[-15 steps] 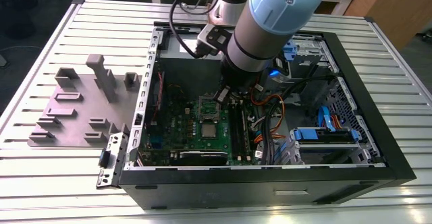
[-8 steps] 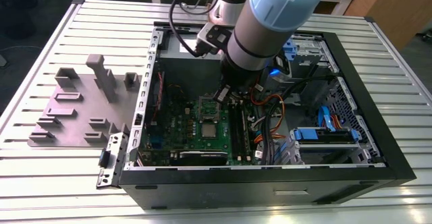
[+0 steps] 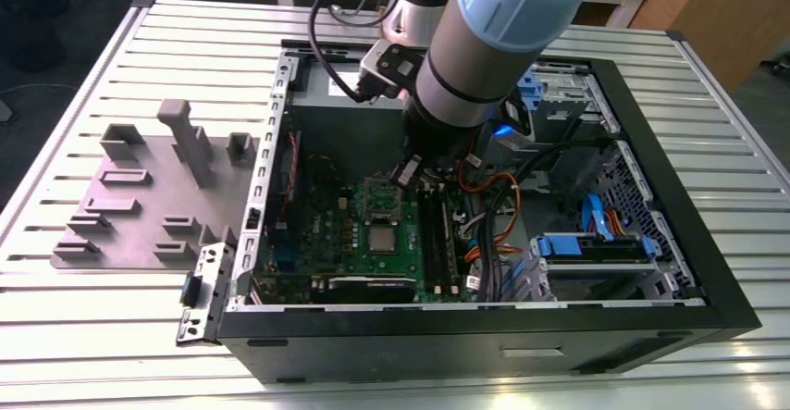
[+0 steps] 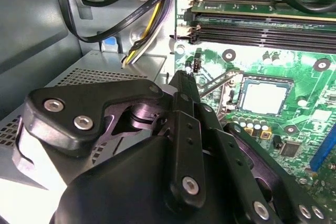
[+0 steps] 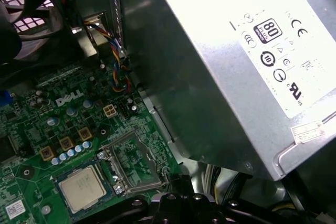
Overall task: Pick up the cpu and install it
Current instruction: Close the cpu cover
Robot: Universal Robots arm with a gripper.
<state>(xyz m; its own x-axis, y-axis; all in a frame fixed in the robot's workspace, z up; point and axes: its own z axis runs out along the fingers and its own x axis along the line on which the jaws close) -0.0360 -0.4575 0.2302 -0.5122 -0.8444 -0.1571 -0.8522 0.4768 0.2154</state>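
My black jointed pincer [image 4: 181, 85] hangs inside the open black computer case [image 3: 494, 354] with nothing in its grip (its fingers are shut). The small square silvery-grey cpu [image 5: 83, 186] lies flat, face up, in its socket on the green motherboard [image 5: 63, 129] — near my fingertips, not touching; being square, it has no long axis.

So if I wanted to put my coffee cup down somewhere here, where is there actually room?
The slatted table is bare in front of the grey fixture plate and along the exterior view's right of the computer case. Inside the case it is crowded: the arm, cables, the motherboard with the cpu, and the power supply.
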